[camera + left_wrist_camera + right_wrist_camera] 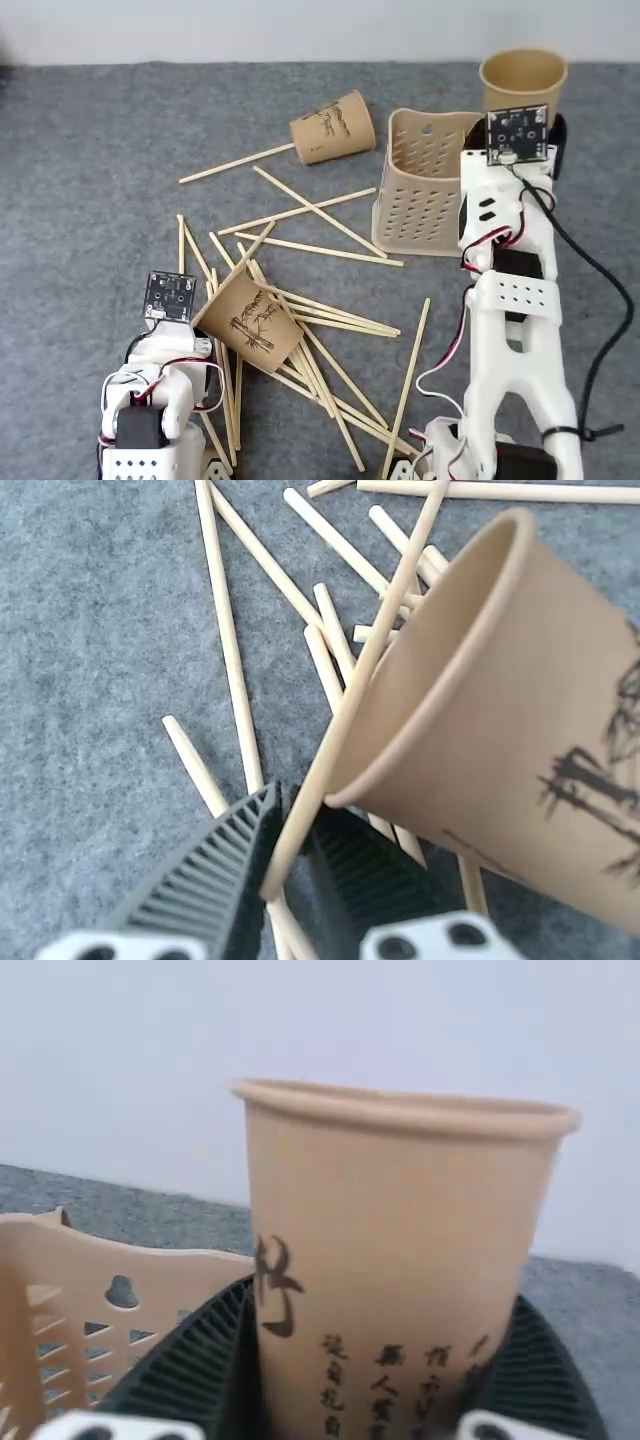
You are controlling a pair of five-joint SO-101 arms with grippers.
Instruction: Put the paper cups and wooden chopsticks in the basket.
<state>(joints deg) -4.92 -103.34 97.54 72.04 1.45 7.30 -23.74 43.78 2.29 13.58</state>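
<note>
A: Looking at the right gripper point(385, 1360), what does it have?

B: Its jaws are opening around a paper cup point(400, 1260), one finger on each side of the wall. The cup is upright with its mouth up, and it's off the table.

A: And where is the basket point(415, 200) from there?

B: Just beside the cup, towards the robot's left and a little nearer the arm's base. The cup sits past the basket's far right corner, not over the opening. I'd say the next move is letting the cup go right there.

A: What about the left gripper point(295, 810)?

B: It's closed on a single chopstick point(365, 660), pinched near one end. The stick's long axis runs away from the jaws and crosses the rim of the tipped cup point(500, 730), which lies on its side right beside the fingers.

A: Which arm is closer to the basket?

B: The right, by far. The left is well apart from it, with the loose chopsticks point(320, 320) spread between them. A third cup point(333, 127) lies on its side near the basket's left wall.

A: Any risk with the long stick?

B: Probably, because it could catch on that rim as it lifts.
</note>
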